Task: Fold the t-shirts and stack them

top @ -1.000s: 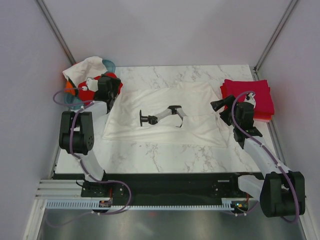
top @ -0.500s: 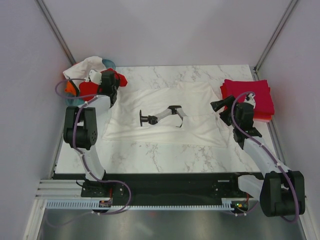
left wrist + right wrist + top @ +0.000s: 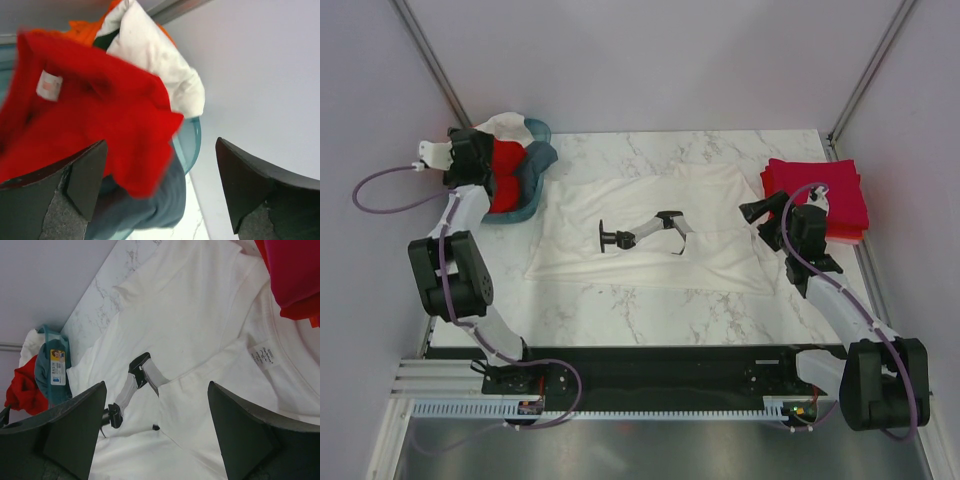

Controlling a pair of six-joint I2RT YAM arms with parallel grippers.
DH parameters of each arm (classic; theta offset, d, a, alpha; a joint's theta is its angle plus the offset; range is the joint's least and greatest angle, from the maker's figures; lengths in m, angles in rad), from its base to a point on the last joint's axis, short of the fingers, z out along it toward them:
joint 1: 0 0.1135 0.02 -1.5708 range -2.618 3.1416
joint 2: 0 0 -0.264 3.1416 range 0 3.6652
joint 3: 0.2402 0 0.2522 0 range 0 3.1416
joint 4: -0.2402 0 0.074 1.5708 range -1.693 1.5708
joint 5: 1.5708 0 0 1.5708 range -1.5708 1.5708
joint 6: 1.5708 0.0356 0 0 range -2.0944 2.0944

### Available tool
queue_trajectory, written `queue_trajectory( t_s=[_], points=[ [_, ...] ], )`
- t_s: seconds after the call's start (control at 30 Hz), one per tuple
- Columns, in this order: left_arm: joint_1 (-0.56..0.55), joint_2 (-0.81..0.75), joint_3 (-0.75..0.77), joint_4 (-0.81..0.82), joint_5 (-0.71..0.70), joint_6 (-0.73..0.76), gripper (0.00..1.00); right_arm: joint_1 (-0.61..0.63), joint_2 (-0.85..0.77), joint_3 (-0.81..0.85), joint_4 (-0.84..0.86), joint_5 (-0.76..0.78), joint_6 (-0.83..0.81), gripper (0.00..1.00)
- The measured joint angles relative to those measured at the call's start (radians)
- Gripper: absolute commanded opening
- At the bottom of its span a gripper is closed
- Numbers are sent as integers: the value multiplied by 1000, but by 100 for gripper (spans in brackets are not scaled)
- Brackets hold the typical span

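Two end effectors: left end effector spread, facing the red shirt; right end effector spread over the white shirt, gripping nothing.
Red shirt: heaped in the basket, far left corner of the surface.
White shirt: flat, mid-surface, a robot arm printed on it.
Folded red shirts: far right corner.

I'm looking down on a white marble-patterned table top, closed in on three sides by plain pale lilac walls, with slim metal posts in the back corners. An aluminium rail runs along its near edge, with a brushed grey metal surface below; the light is soft and even
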Motion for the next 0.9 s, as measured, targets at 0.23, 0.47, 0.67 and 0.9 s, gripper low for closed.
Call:
queue_trajectory(
  t_s=[0.23, 0.47, 0.67, 0.9],
  points=[
    [-83, -137, -32, -106, 111, 64, 98, 11, 69, 13, -27, -1, -23, 84],
    [-121, -369, -161, -149, 257, 234, 95, 82, 140, 92, -76, -3, -84, 75],
    [-252, -443, -252, -152, 346, 378, 89, 165, 188, 167, -97, 17, -139, 67],
    [-343, -245, -224, -160, 385, 476, 75, 241, 264, 249, -135, 49, -182, 56]
  ],
)
